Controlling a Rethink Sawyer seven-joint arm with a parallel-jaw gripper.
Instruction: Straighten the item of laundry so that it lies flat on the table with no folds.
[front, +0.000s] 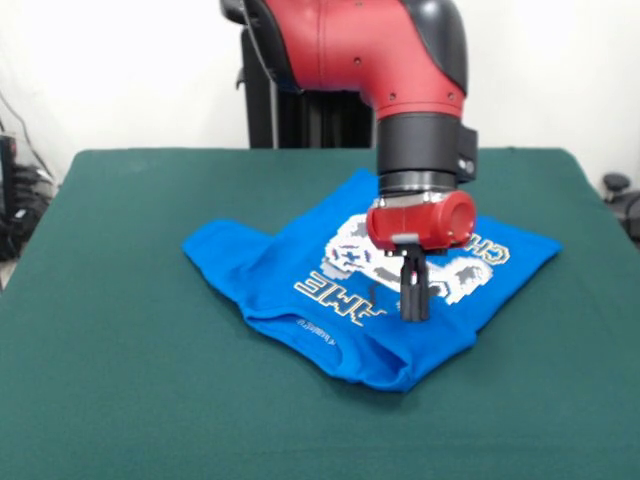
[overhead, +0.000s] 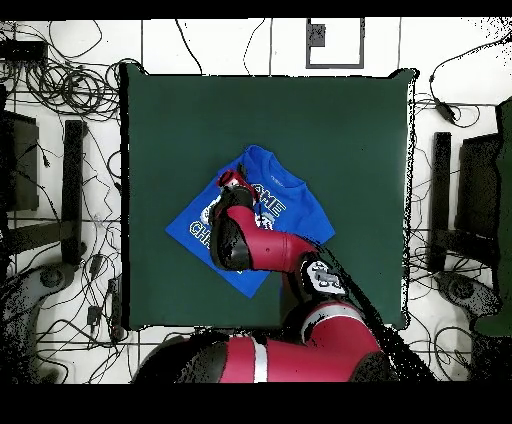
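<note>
- Shirt: bright blue short-sleeved T-shirt (front: 300, 270) with a white pixel game-controller print lies face up near the middle of the dark green felt table (front: 120, 380), rumpled, its collar and a folded shoulder at the near edge and one sleeve sticking out at the left.
- Red and black arm's gripper (front: 415, 305) slants down over the print, fingers drawn narrow together, tips at the cloth; whether they pinch fabric cannot be told.

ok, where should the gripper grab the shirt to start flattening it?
Probably the folded-in sleeve at the front view's near right edge of the T-shirt. It lies folded in and its edge sits clear of the arm. Come straight down on that edge and pull outward over the table. The gripper now hangs over the print.
</note>
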